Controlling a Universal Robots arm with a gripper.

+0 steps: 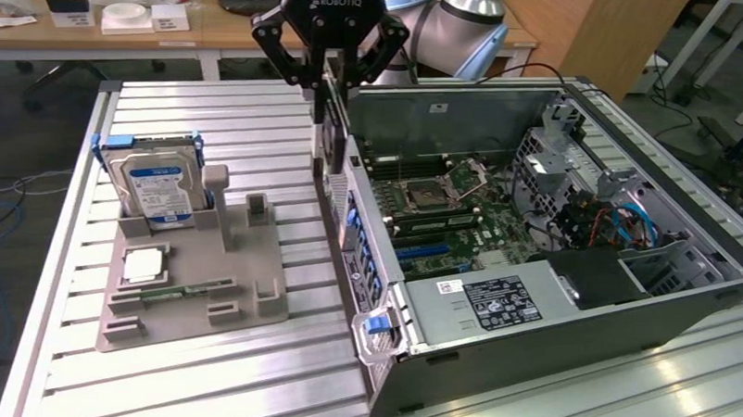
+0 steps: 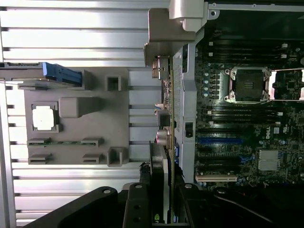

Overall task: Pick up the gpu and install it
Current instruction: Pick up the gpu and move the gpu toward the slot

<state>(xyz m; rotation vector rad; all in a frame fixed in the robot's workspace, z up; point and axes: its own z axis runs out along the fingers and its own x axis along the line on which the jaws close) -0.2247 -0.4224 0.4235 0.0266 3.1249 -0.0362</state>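
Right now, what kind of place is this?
Probably a robotics lab or workshop: a robot hand grips a gpu by an open computer case, on a slotted aluminium table, with a hard drive in a grey holder.

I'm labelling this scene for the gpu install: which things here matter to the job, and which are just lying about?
In the job: gripper, gripping the gpu; open computer case; its motherboard.

Lying about: hard drive, processor chip and memory stick, all on the grey holder.
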